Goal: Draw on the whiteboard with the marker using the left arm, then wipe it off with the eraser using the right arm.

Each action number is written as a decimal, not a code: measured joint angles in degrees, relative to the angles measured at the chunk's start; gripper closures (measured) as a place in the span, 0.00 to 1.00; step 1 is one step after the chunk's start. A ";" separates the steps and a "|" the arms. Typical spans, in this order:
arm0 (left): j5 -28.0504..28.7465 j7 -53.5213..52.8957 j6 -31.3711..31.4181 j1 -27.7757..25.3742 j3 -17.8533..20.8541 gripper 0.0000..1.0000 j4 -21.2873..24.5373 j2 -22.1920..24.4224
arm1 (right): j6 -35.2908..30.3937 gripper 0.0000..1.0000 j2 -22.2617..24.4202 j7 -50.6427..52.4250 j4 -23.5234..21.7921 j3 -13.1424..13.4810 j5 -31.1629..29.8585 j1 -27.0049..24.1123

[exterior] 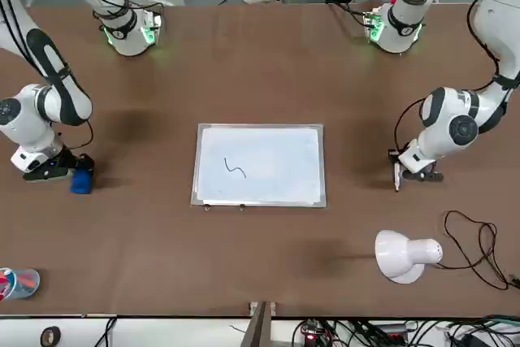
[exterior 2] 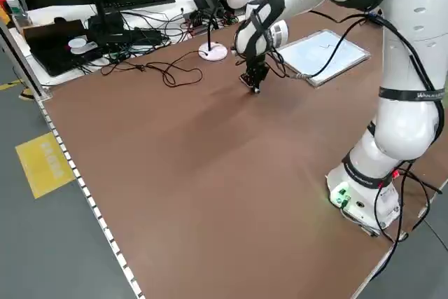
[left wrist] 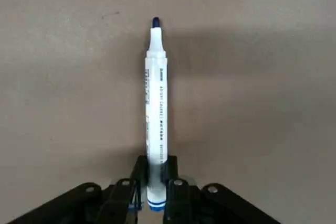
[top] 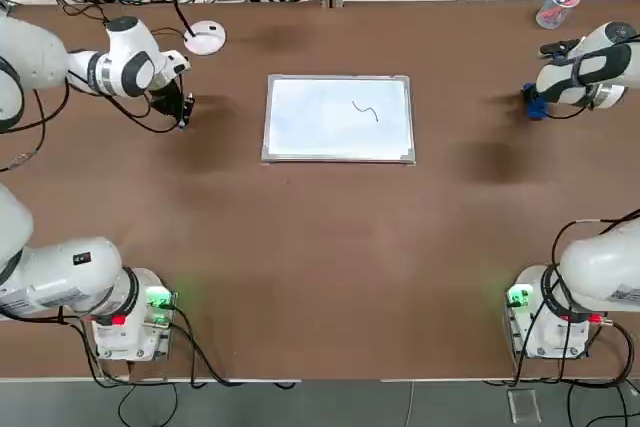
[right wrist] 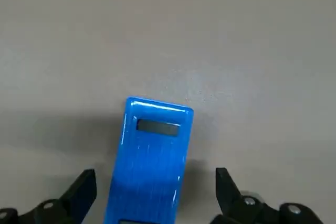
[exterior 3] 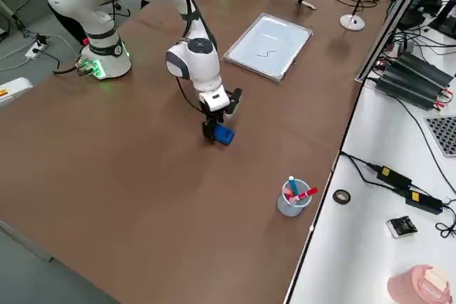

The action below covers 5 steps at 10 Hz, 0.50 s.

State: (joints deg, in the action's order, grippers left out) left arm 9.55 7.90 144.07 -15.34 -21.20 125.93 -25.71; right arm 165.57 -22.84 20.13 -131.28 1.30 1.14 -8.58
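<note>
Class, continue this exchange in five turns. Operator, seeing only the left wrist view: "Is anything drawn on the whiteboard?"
Observer: Yes, one short wavy line marks the whiteboard.
Operator: Is my marker above it?
Observer: No, the left claw holds the marker off the board's left side, robot's view.
Operator: And the right claw?
Observer: The right claw is open, its fingers either side of the eraser, with gaps showing.
</note>
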 joint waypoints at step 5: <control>0.00 3.37 0.00 0.20 0.00 0.55 -0.43 -0.49 | 1.49 0.00 0.00 -0.32 -0.25 -0.09 0.03 0.00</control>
State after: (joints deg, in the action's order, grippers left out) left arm 9.55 11.27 144.06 -15.14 -21.19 125.50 -26.20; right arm 167.06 -22.84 19.81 -131.53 1.21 1.16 -8.57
